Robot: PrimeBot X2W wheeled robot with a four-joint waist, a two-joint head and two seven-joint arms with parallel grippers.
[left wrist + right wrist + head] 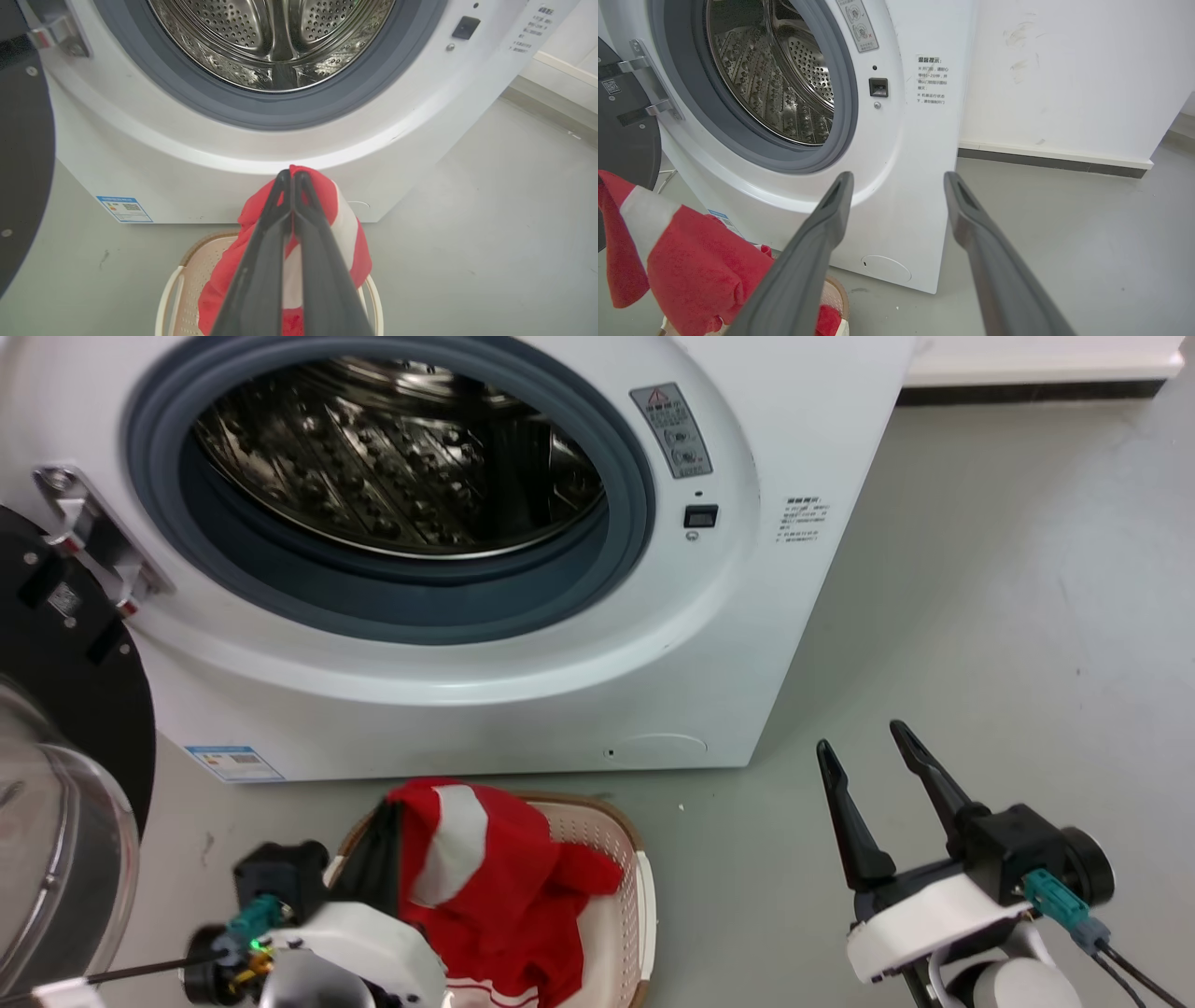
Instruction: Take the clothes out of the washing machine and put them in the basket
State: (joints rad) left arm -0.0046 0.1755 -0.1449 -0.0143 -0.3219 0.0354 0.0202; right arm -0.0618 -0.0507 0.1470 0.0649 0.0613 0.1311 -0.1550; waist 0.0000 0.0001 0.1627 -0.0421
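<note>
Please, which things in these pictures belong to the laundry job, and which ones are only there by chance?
For the job:
- washing machine
- red clothes, hanging into the basket
- left gripper, shut on the clothes
- right gripper, open, holding nothing

Only there:
- blue sticker on the machine's front
- warning label beside the opening
- dark skirting along the wall

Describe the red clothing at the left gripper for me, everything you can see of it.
The red clothing is soft, bright red fabric with a broad white band and thin white stripes along one edge. It is bunched, its top pinched between the shut fingers of the left gripper and held above the basket rim, its lower folds lying inside the basket. Whether one garment or several, I cannot tell.
</note>
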